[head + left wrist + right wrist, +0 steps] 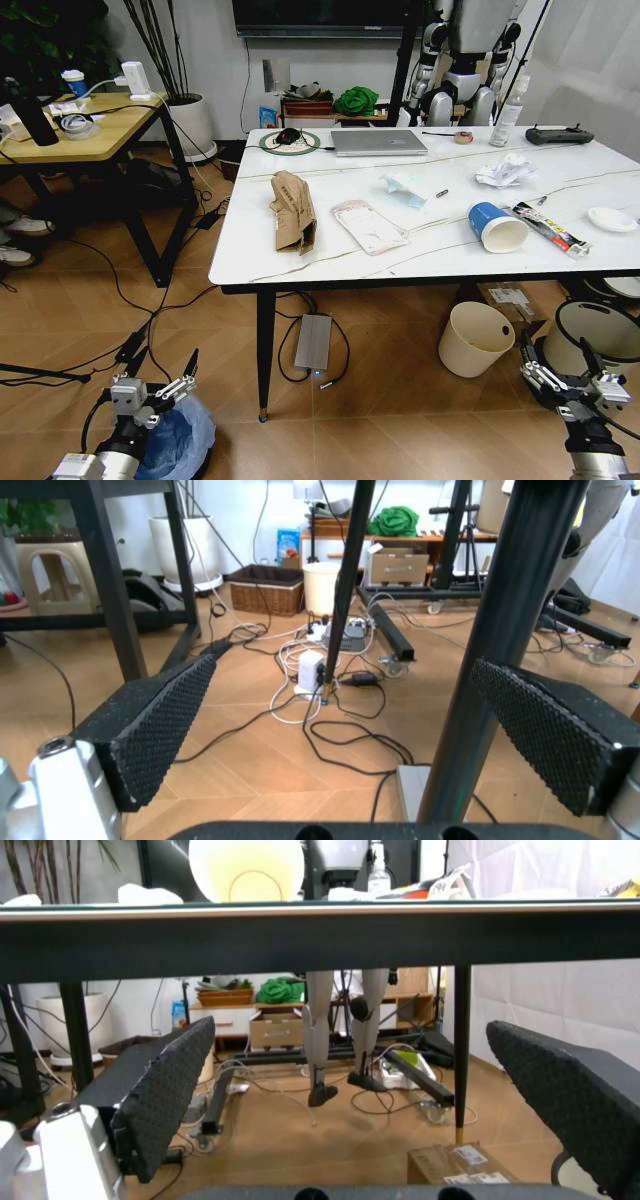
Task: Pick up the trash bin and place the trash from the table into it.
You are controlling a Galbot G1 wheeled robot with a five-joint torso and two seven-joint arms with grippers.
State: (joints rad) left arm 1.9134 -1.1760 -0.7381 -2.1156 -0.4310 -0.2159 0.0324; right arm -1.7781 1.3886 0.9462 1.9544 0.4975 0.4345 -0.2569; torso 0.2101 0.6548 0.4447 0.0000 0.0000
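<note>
The trash bin (186, 436), lined with a crinkled light-blue bag, stands on the floor at the near left. My left gripper (162, 368) hovers open just above its rim, holding nothing. In the left wrist view the left gripper (350, 720) has both pads (155, 720) spread wide, with a black table leg (505, 652) ahead. On the table (250, 262) lies the trash: a crumpled brown paper bag (293, 210), a flat clear package (368, 226), a blue paper cup (494, 226), a white tissue wad (505, 171) and a wrapper (551, 229). My right gripper (558, 352) hangs open low at the near right.
A plain cream bin (474, 338) and a white bucket with a black rim (596, 334) stand under the table's right side. A laptop (378, 142) and black remote (558, 134) lie at the table's far edge. A wooden desk (95, 130) stands at the left. Cables and a power brick (313, 342) cross the floor.
</note>
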